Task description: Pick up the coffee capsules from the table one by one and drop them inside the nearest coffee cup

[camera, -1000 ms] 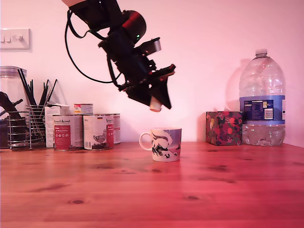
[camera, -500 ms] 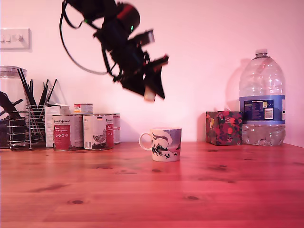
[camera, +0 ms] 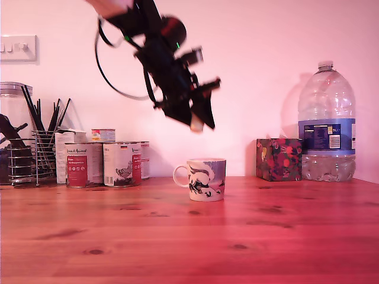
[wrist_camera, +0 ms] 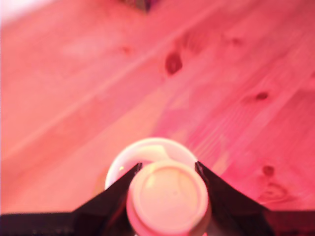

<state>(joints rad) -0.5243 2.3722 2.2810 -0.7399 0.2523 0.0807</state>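
gripper (camera: 197, 122) hanging above coffee cup (camera: 205, 179), fingers pinching capsule (wrist_camera: 168, 197) at 12 o'clock over rim, lining up for drop onto nothing but cup mouth.

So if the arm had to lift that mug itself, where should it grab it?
Judging by its pose, best from above over the rim: the mug stands upright with its mouth open. Its loop handle sticks out toward the exterior view's left, so clamp the wall on the opposite side. The gripper currently holds a capsule.
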